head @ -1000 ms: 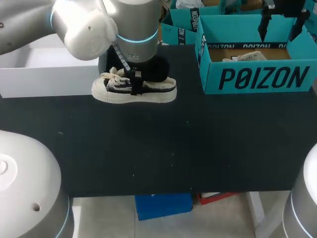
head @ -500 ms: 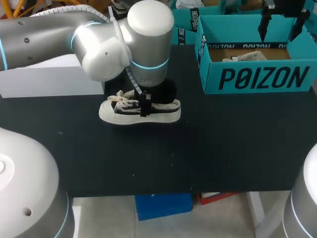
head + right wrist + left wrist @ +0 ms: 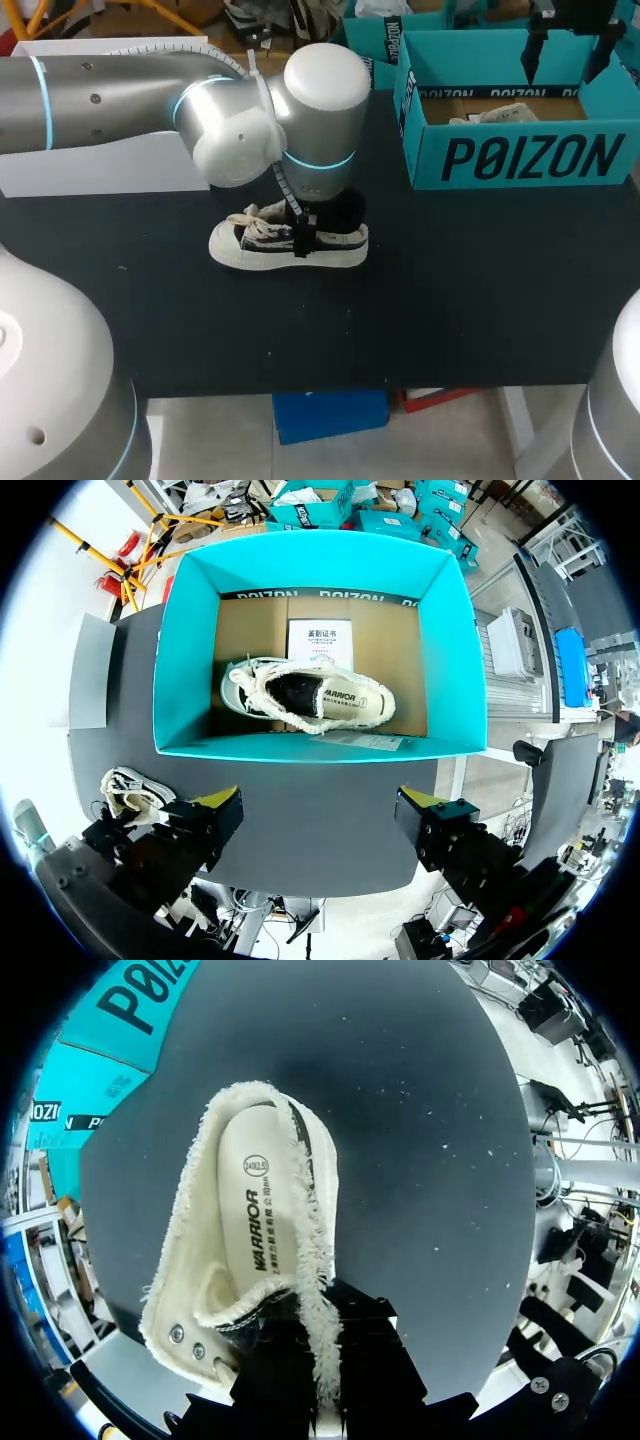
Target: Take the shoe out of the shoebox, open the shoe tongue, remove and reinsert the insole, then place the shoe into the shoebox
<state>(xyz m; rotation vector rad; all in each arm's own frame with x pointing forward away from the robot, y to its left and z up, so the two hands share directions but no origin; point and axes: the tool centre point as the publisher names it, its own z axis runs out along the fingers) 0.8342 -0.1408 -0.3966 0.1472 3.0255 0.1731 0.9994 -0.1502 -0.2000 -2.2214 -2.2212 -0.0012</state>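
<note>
Frayed canvas shoe (image 3: pixel 240 245), smooth rubber sole; matt cardboard shoebox (image 3: pixel 520 160); matt table (image 3: pixel 420 300).

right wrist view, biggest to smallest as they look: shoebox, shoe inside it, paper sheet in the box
1. shoebox, largest by far
2. shoe inside it
3. paper sheet, smallest, though the shoe may cover part of it

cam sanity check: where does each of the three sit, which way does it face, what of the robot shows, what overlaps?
Head: fixed above and behind, looking down on the table; left arm over the shoe.
Left wrist: on that arm, looking down along the left hand, clamped on the shoe's collar.
Right wrist: above the shoebox, looking straight down at a second shoe inside; right hand open.
Shared: head and right wrist both show the shoebox and the table's shoe.
</note>
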